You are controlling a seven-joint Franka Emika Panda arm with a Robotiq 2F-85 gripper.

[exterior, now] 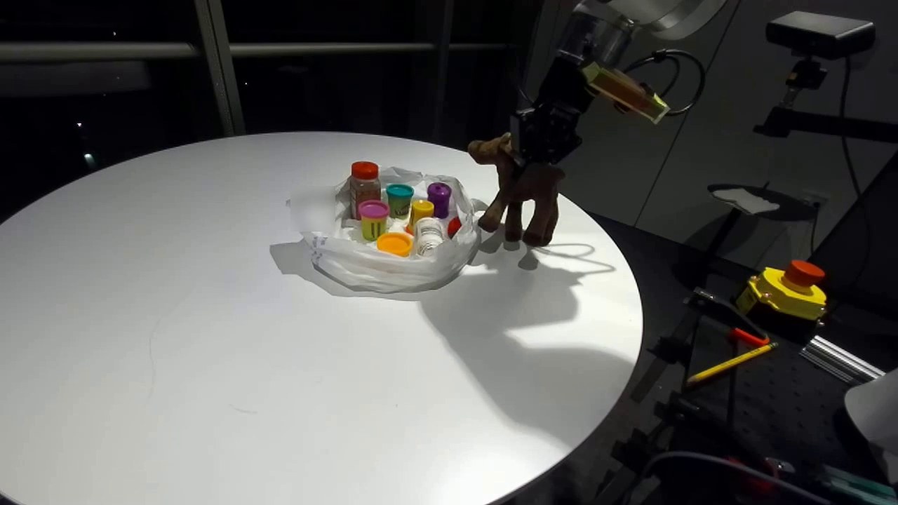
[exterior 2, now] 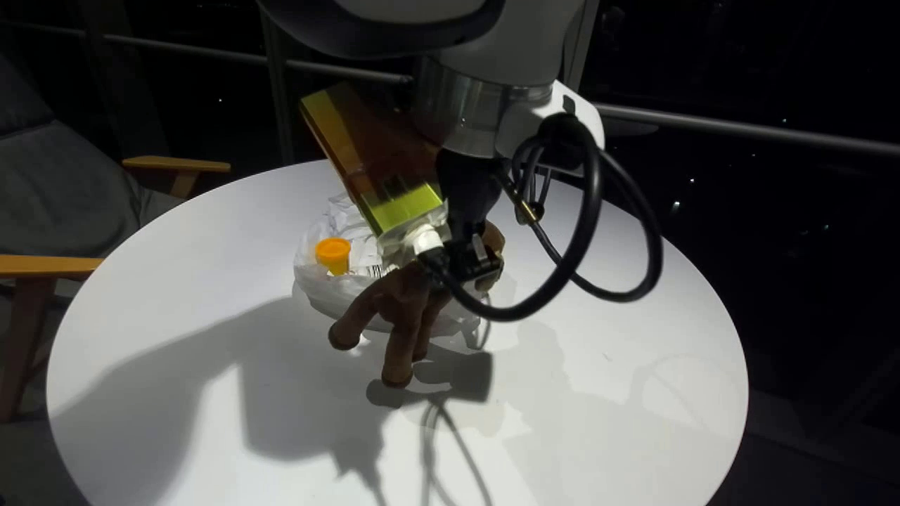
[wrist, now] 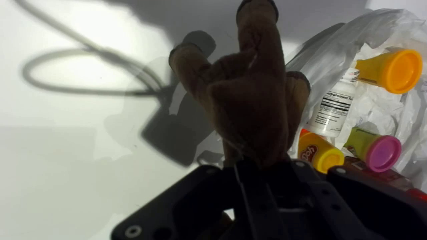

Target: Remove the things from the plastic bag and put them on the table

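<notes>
My gripper (wrist: pixel 258 165) is shut on the brown plush animal (exterior: pixel 537 186), whose legs dangle just above the table (exterior: pixel 280 393), outside the plastic bag (exterior: pixel 393 272). The whitish bag lies spread open beside it. Inside, in an exterior view, are a red-lidded jar (exterior: pixel 365 188), a teal-lidded tub (exterior: pixel 400 202), a pink-lidded tub (exterior: pixel 374 223), a yellow tub (exterior: pixel 421 210), a purple tub (exterior: pixel 439 199), an orange-lidded tub (exterior: pixel 395 244) and a white bottle (exterior: pixel 429 237). A red piece (exterior: pixel 454 226) shows partly. The fingertips are sunk in the plush and mostly hidden.
The round table's edge runs close to the plush animal in an exterior view. Past it, a side bench holds a yellow box with a red button (exterior: pixel 784 293) and a pencil (exterior: pixel 732 365). A chair (exterior 2: pixel 70 183) stands across the table.
</notes>
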